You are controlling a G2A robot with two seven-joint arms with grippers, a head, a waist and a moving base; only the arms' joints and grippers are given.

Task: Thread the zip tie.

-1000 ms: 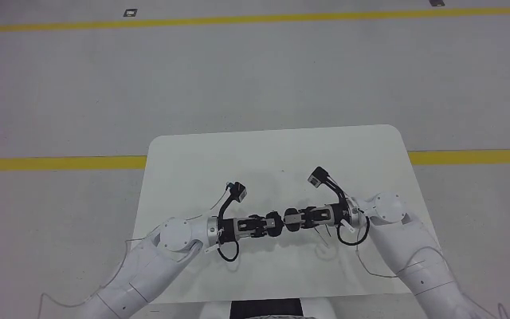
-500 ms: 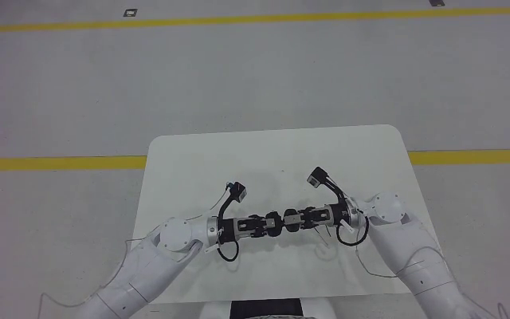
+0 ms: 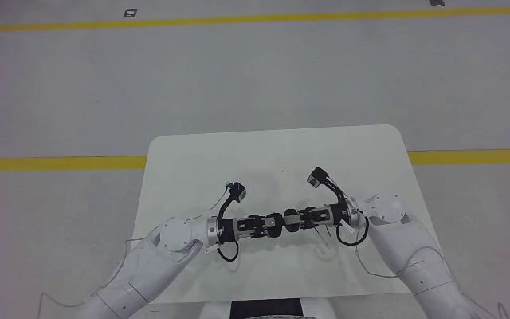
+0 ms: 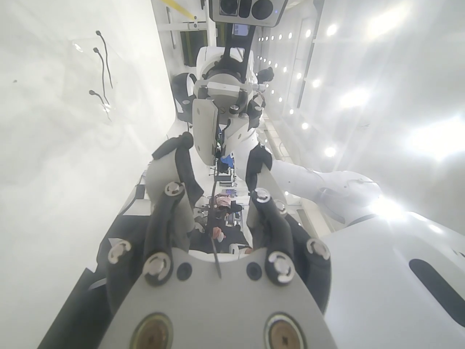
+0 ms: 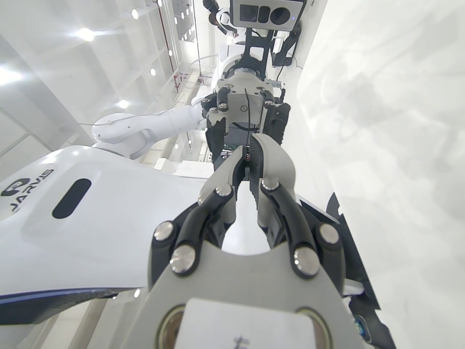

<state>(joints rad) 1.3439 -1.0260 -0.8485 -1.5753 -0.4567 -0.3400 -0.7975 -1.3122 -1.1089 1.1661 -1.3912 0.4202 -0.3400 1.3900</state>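
Above the middle of the white table [image 3: 239,159] my two grippers meet tip to tip. My right gripper [image 5: 249,144] [image 3: 288,220] is shut on a thin black zip tie [image 5: 246,110]. The tie runs on from its tips across the palm plate of my left gripper [image 4: 221,150] [image 3: 269,224]. The left gripper stands open, its black-padded fingers [image 4: 181,168] spread on either side of the right gripper's closed tips. In the left wrist view the tie's strand [image 4: 215,241] lies between those fingers and ends over the grey palm plate. Its head is hidden.
Several spare black zip ties [image 4: 103,70] lie on the table off to one side of the grippers, apparently on a clear sheet. Both wrist cameras stick up above the grippers. The table's far half and its corners are bare.
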